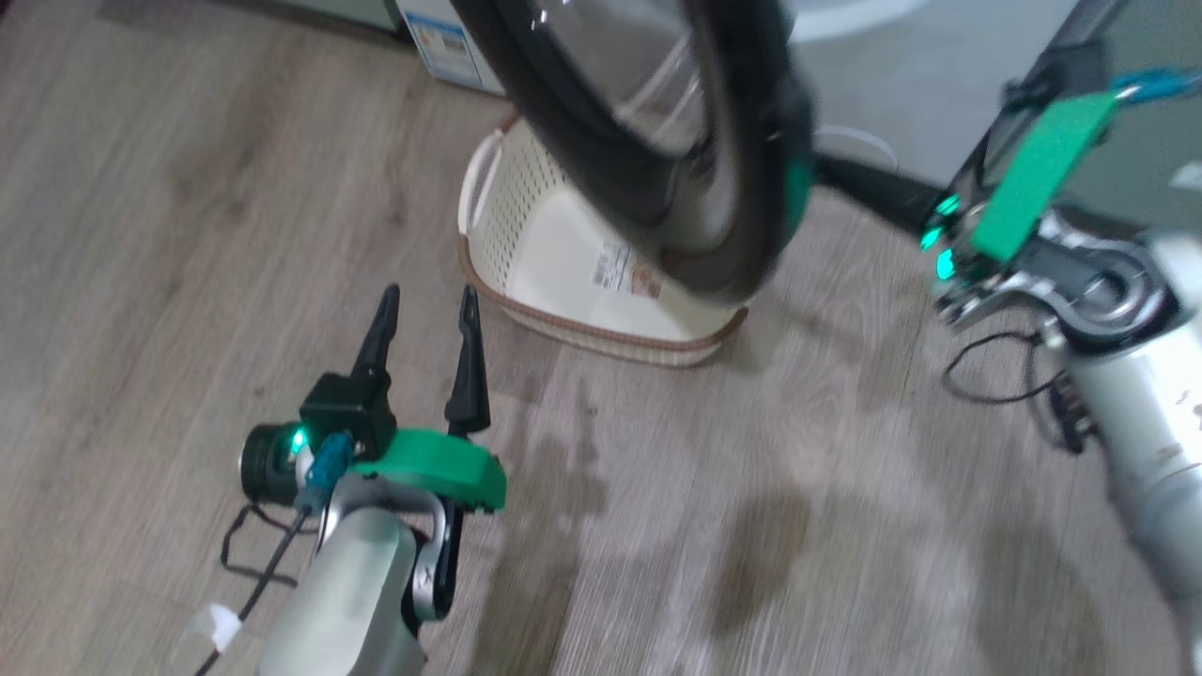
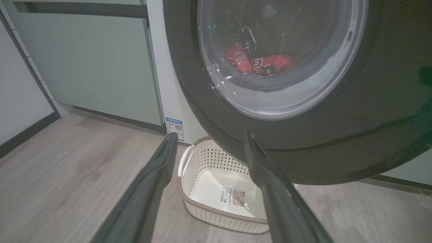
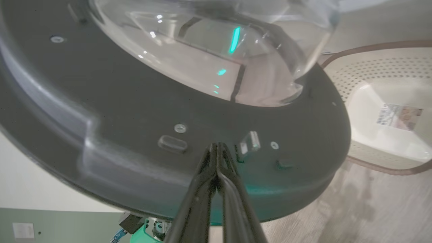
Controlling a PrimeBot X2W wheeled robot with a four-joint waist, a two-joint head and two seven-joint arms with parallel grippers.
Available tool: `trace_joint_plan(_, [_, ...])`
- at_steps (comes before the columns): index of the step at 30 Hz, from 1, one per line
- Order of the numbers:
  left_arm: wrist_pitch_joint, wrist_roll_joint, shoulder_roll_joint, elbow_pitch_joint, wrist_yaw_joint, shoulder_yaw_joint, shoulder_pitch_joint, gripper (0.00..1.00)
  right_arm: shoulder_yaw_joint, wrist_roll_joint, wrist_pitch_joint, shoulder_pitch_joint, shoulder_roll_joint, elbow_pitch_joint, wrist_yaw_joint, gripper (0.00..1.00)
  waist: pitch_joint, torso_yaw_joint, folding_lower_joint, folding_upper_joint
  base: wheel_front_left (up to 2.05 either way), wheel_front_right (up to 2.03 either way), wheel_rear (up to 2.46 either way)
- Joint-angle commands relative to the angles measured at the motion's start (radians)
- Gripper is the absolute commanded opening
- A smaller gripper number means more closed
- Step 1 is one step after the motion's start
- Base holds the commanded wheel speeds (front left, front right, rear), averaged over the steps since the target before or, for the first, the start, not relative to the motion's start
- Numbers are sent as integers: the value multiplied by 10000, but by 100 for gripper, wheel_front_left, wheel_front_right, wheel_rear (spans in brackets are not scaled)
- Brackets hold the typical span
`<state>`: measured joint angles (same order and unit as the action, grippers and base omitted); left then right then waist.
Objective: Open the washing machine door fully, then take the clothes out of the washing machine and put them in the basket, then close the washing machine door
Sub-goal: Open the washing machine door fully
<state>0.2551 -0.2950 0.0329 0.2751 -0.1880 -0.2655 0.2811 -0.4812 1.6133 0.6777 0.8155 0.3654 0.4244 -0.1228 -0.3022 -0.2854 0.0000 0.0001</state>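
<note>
The washing machine door hangs partly open above the basket, its black rim edge-on in the head view. Its outer face fills the left wrist view, and red clothes show through the glass bowl, lying in the drum. My right gripper is shut, its tips pressed against the inner black rim of the door; in the head view it reaches in from the right. My left gripper hovers open over the floor, near the basket's front left, holding nothing.
The white washing machine carries a blue label sticker low on its front. Pale green cabinets stand to its left. The cream basket sits on the wood floor under the door. A dark skirting lines the left wall.
</note>
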Motion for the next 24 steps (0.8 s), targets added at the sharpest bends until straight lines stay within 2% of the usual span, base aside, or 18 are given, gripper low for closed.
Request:
trace_joint_plan(1, [67, 110, 173, -247, 37, 388, 0, 100, -62, 32, 40, -116, -164, -404, -79, 0, 460, -122, 0, -1, 0, 0, 0])
trace_joint_plan(7, [67, 298, 173, -104, 199, 591, -441, 100, -284, -23, 9, -978, -865, -274, -79, 0, 1245, -392, 0, -1, 0, 0, 0])
trace_joint_plan(16, [67, 427, 173, 49, 384, 689, -739, 100, -423, -194, -306, -1476, -1883, 345, -79, 0, 1913, -857, 0, -1, 0, 0, 0])
trace_joint_plan(24, [67, 462, 173, 77, 476, 710, -887, 100, -429, -317, -670, -1794, -2381, 728, -79, 0, 2238, -1083, 0, -1, 0, 0, 0])
